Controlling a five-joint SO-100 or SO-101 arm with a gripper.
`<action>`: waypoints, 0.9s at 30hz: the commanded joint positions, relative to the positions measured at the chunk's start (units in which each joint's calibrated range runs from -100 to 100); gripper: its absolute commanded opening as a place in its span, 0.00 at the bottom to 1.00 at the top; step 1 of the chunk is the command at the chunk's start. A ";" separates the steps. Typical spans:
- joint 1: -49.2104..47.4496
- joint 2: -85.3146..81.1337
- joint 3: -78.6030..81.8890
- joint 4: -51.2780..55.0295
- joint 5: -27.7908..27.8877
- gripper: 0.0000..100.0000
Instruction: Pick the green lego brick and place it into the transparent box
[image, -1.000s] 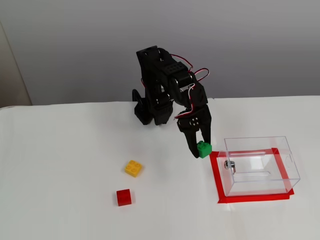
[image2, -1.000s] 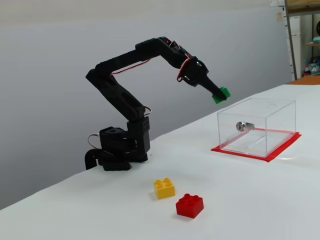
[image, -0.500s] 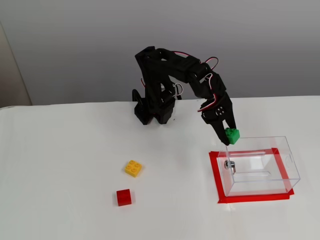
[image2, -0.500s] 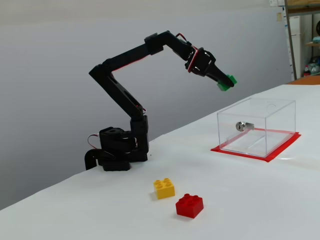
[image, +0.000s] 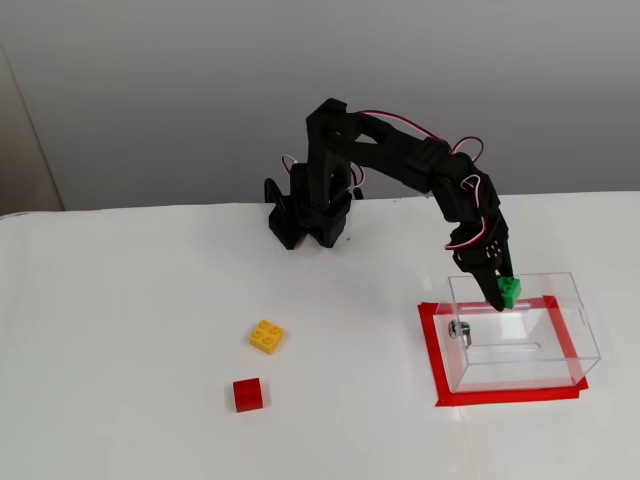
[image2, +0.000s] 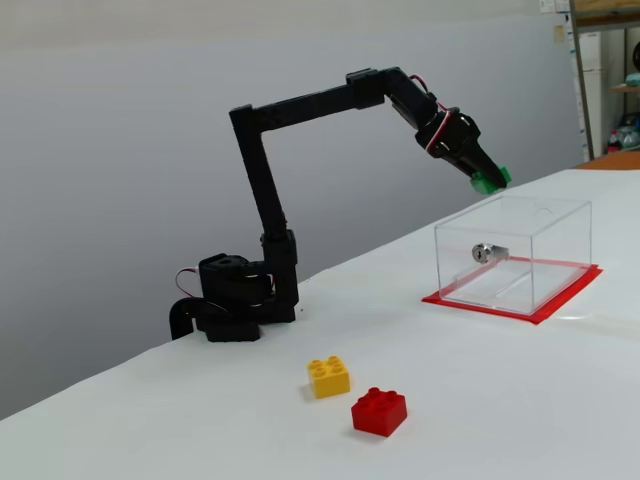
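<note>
The green lego brick (image: 510, 291) (image2: 490, 181) is held in my black gripper (image: 502, 291) (image2: 487, 178), which is shut on it. The gripper hangs above the open top of the transparent box (image: 520, 335) (image2: 515, 255), near its back left part in a fixed view, well above the rim in the other. The box is clear, with a small metal fitting (image: 458, 329) (image2: 483, 252) on one wall, and stands on a red taped rectangle (image: 436, 360) (image2: 560, 305). The inside of the box looks empty.
A yellow four-stud brick (image: 266, 336) (image2: 329, 377) and a red brick (image: 248, 394) (image2: 379, 411) lie on the white table, left of the box. The arm's base (image: 305, 215) (image2: 235, 300) stands at the table's back edge by a grey wall.
</note>
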 joint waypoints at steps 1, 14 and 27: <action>-0.58 2.44 -4.94 -0.68 -0.20 0.08; -1.18 7.11 -7.29 -0.77 -0.14 0.09; -1.18 7.11 -7.20 -0.77 -0.14 0.25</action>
